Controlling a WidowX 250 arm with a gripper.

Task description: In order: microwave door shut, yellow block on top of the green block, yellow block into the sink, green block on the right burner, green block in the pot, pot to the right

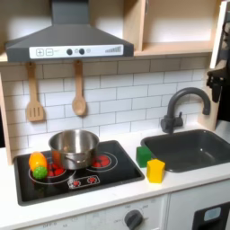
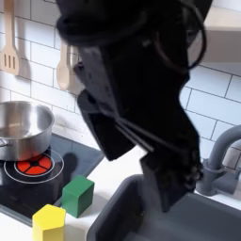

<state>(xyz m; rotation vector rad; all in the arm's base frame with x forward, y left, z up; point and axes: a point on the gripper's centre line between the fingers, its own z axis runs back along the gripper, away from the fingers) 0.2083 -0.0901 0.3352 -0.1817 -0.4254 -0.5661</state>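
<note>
Centrally in the first exterior view sits a toy kitchen with a glossy black cooktop (image 1: 81,171) printed with two red concentric rings. A shiny round stainless-steel pot (image 1: 74,146) rests on the cooktop between and behind the rings, overlapping the left ring (image 1: 54,168); the right burner (image 1: 101,161) lies mostly bare beside it. A rounded orange-yellow and green toy fruit (image 1: 38,164) sits at the cooktop's left edge.

On the white counter (image 1: 126,193) between cooktop and sink stands a small dark-green cube, the green block (image 1: 143,155). The small plain yellow block (image 1: 156,171) stands just in front of it, toward the first exterior view's right, close against it. Beside them is the dark grey rectangular sink (image 1: 193,148) with its dark arched faucet (image 1: 182,106).

Two wooden utensils (image 1: 79,94) hang on the white tile wall under a grey range hood (image 1: 67,40).

A dark part of the arm (image 1: 218,81) shows at the first exterior view's right edge. In the second exterior view the black arm (image 2: 136,89) looms large and blurred over the sink; I cannot tell whether its jaws are apart or together.
</note>
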